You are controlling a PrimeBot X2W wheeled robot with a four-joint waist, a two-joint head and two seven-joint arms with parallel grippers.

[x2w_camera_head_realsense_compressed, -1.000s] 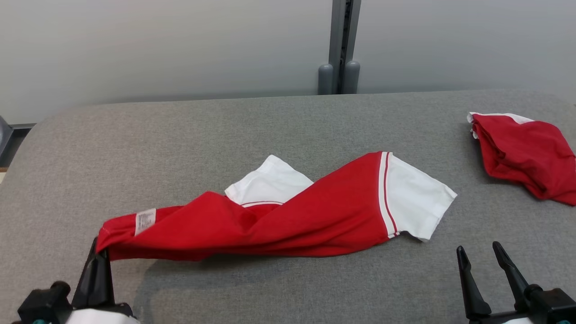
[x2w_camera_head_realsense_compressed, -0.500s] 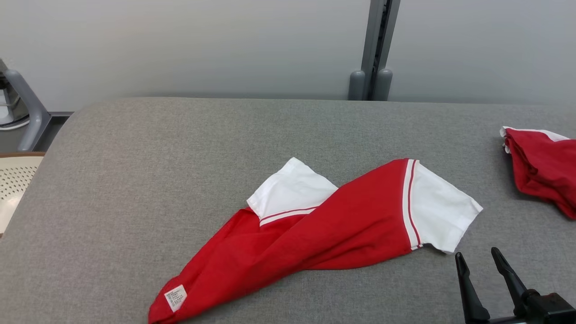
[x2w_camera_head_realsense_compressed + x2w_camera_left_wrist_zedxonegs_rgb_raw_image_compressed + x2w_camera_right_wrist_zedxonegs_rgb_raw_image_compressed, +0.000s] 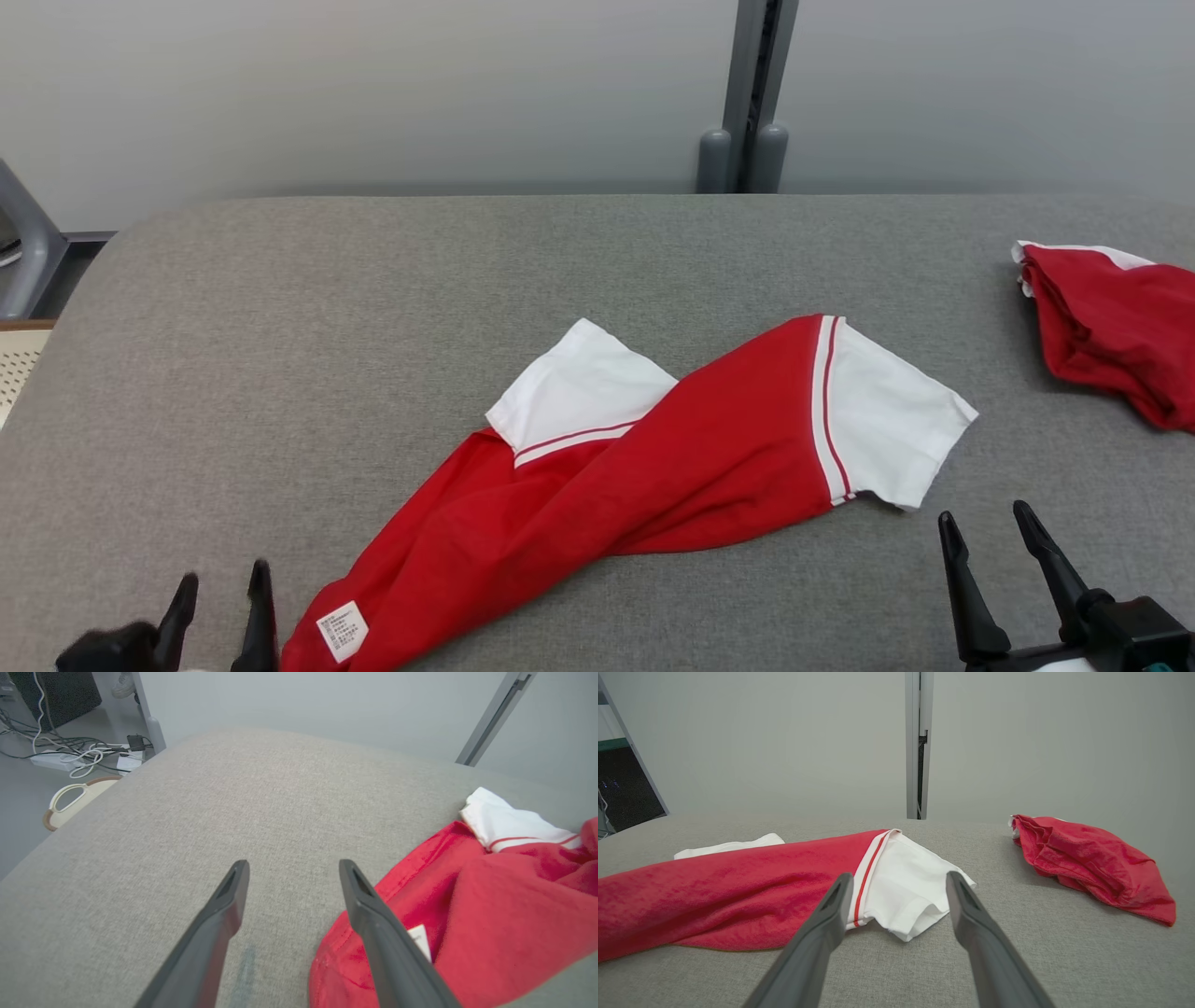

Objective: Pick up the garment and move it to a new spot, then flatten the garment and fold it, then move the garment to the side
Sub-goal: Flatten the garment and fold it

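Grey padded table [image 3: 373,280], pale wall [image 3: 373,84], metal post [image 3: 752,84]

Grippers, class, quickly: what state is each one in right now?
Left gripper: open, holding nothing, beside the red garment.
Right gripper: open, holding nothing.

Right end effector [image 3: 985,513], tapered charcoal fingers [image 3: 822,933]

Red/white garment [image 3: 653,476], grey, poss. heathered table [image 3: 280,327]
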